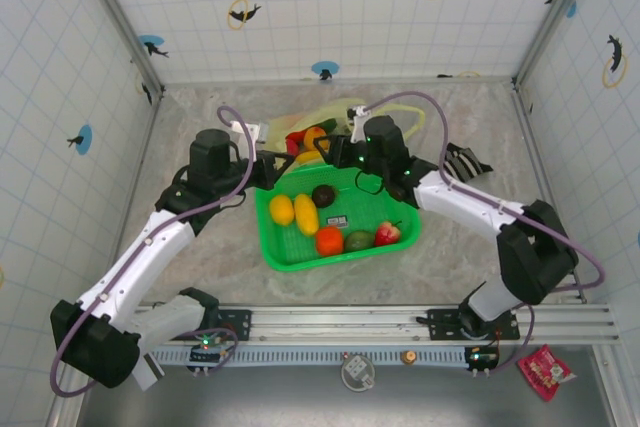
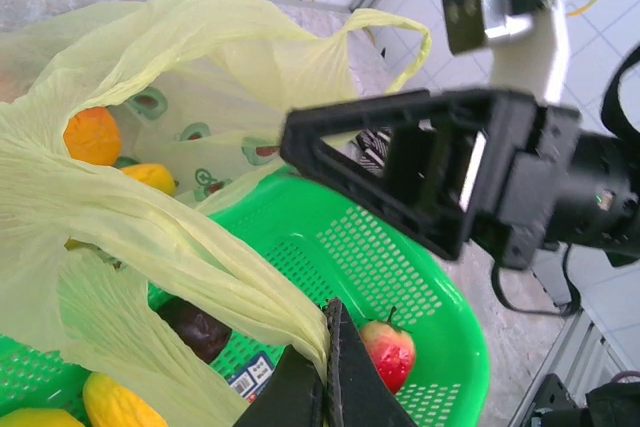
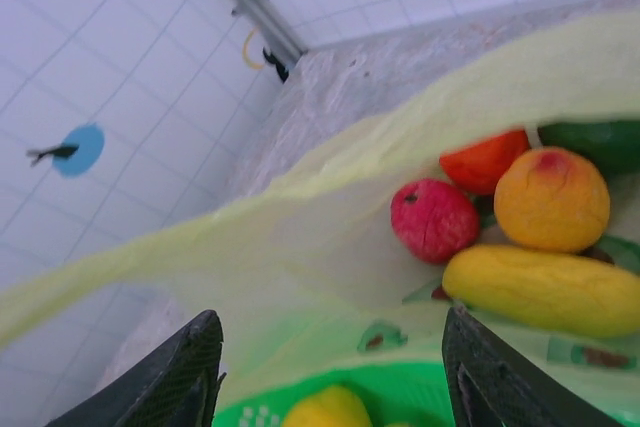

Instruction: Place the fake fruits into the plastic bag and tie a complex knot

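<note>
Left claw is clamped on a stretched edge of the plastic bag, which lies on the counter behind the green basket, its mouth apparently facing the basket. Right claw stands apart at that mouth, gripping nothing. Fake fruits sit inside, the long yellow one lying crosswise.

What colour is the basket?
The basket is bright green, clearest from the top camera.
</note>
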